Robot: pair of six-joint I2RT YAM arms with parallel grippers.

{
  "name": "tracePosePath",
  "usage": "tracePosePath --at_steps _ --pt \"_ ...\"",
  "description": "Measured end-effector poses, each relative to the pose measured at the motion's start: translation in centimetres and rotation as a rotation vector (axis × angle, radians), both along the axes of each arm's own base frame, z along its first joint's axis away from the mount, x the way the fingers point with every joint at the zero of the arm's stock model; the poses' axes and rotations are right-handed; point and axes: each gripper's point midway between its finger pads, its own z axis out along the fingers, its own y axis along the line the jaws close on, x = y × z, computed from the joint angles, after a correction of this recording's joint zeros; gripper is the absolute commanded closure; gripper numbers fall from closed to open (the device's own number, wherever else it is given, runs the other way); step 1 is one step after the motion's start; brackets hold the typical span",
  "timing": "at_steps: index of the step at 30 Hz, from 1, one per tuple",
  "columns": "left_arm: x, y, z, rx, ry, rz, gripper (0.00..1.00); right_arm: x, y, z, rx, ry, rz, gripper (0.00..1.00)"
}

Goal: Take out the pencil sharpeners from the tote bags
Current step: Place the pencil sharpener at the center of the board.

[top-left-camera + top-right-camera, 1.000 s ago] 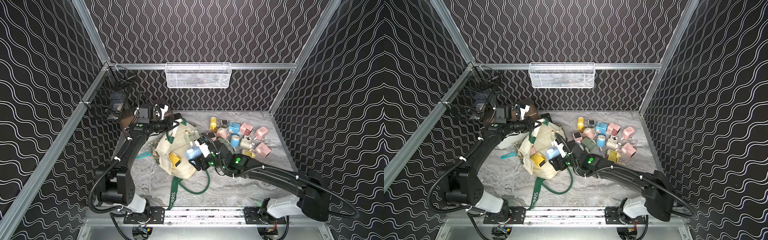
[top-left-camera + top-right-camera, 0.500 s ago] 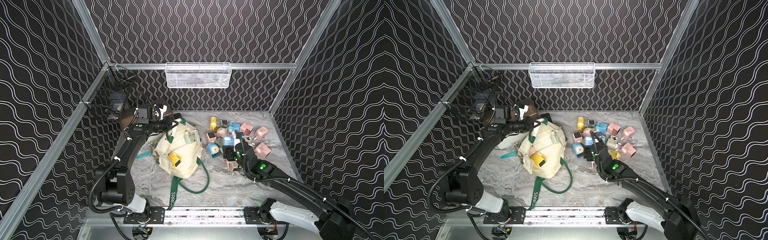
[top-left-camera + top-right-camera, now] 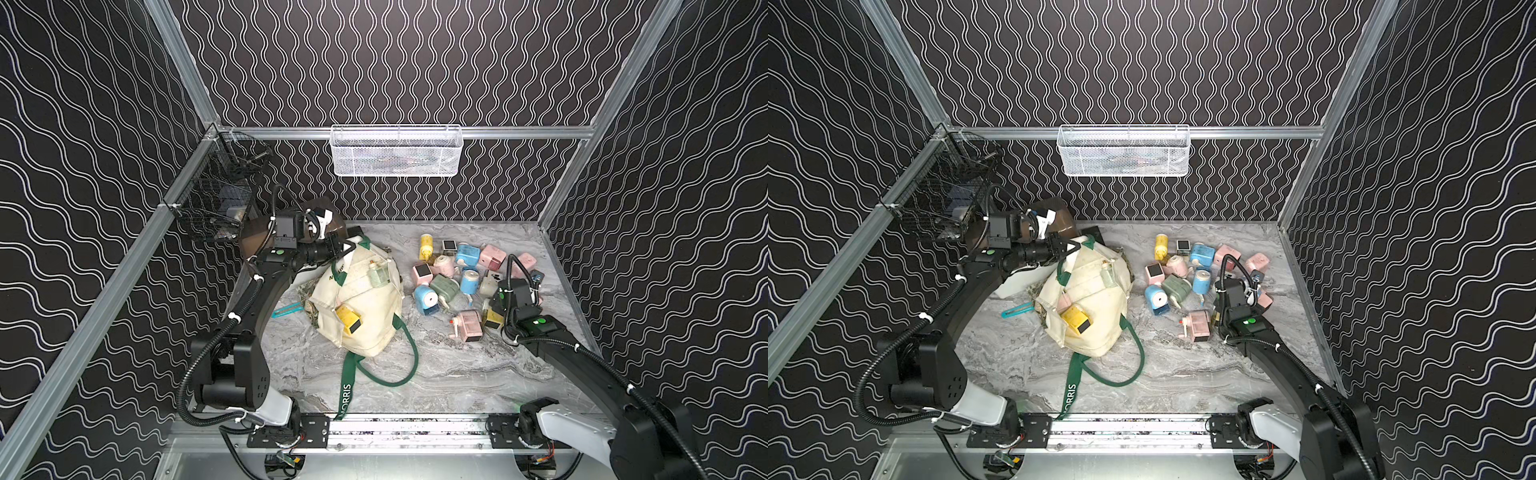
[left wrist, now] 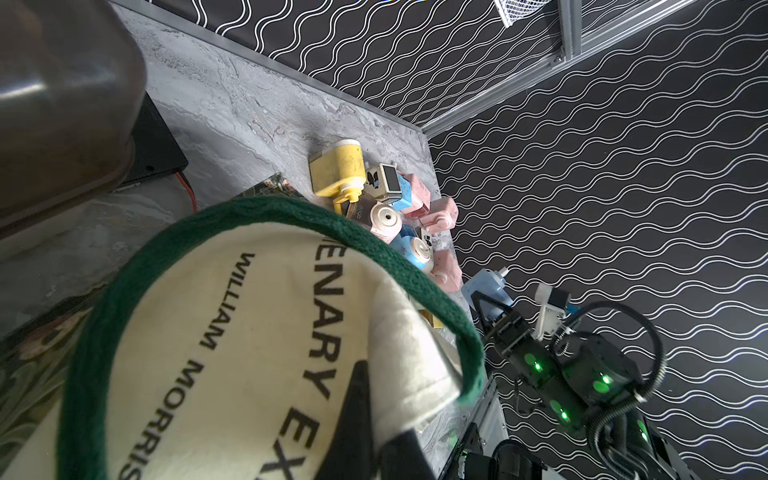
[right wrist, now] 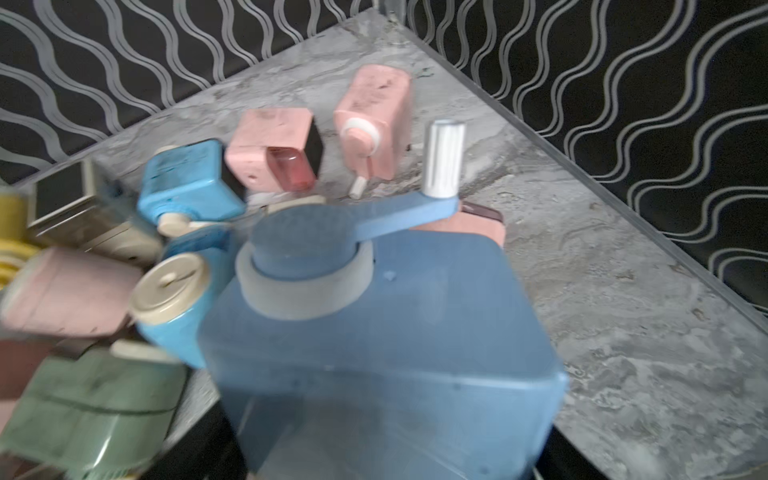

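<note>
Left hand (image 3: 345, 248) pinched shut on the tote bag (image 3: 370, 316), right hand (image 4: 492, 309) clamped around a blue pencil sharpener (image 5: 386, 332): lower it onto the worktop (image 3: 457, 374) beside the pile (image 3: 453, 276) before releasing.

We are looking into a robot test cell in a lab: black wave-patterned panels (image 3: 395, 62) on aluminium profiles (image 3: 519, 132) wall in a marble-print tabletop (image 3: 457, 374). A white mesh basket (image 3: 395, 151) hangs upper centre, a black wire basket (image 3: 216, 195) upper left, and the left arm (image 3: 249, 316) and right arm (image 3: 582, 365) stand on a rail (image 3: 407, 432) along the bottom edge.
</note>
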Motion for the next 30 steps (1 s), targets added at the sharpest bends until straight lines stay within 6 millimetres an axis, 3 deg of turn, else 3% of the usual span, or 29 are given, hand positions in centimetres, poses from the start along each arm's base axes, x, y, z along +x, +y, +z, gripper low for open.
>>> tracePosePath --at_steps 5,12,24,30 --pt "0.0 0.0 0.0 -0.002 0.001 0.001 1.0 -0.4 -3.2 -1.3 0.043 0.017 -0.131 0.33" --pt "0.0 0.0 0.0 -0.002 0.001 0.001 1.0 -0.9 -5.2 -4.8 0.088 0.124 -0.219 0.31" --pt "0.0 -0.1 0.0 -0.016 0.011 0.005 1.0 0.0 -4.4 -6.9 0.203 0.184 -0.195 0.26" --pt "0.0 -0.1 0.0 -0.017 0.011 0.003 1.0 0.0 -3.8 -7.8 0.239 0.214 -0.18 0.13"
